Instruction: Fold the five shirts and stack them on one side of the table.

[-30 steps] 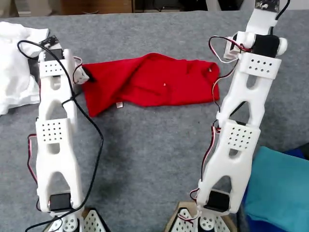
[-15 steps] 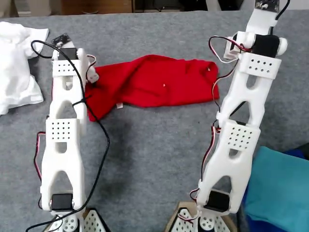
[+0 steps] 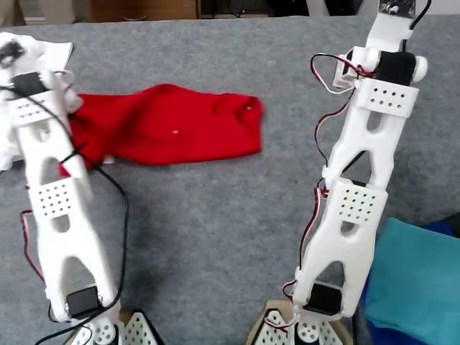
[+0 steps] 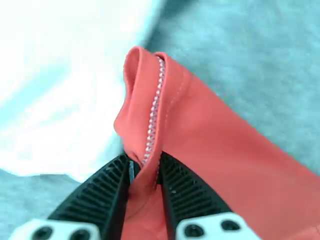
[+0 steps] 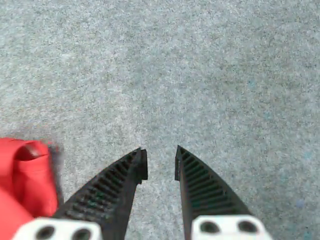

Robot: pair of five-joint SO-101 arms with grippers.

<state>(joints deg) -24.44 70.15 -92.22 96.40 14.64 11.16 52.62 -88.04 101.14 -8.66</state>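
- Red shirt point(image 3: 165, 126): loosely bunched, lying lengthwise across the far left part of the table point(image 3: 215, 237). Its left end overlaps the white shirt and its right end stops near the table's middle.
- Left claw point(image 4: 145, 172): closed on a stitched hem of the red shirt. The fabric is pinched between the two black ribbed jaws and rises in a fold beyond them, with the white shirt just behind.
- Right claw point(image 5: 160, 162): jaws a narrow gap apart and holding nothing, poised over bare grey table at the far right. The red shirt's end lies to one side of it.
- White shirt point(image 3: 21, 43): a crumpled heap at the far left corner.
- Teal shirt point(image 3: 417, 280): folded flat at the near right corner, resting on a blue cloth point(image 3: 445, 226).
- Table: grey, felt-like cover.
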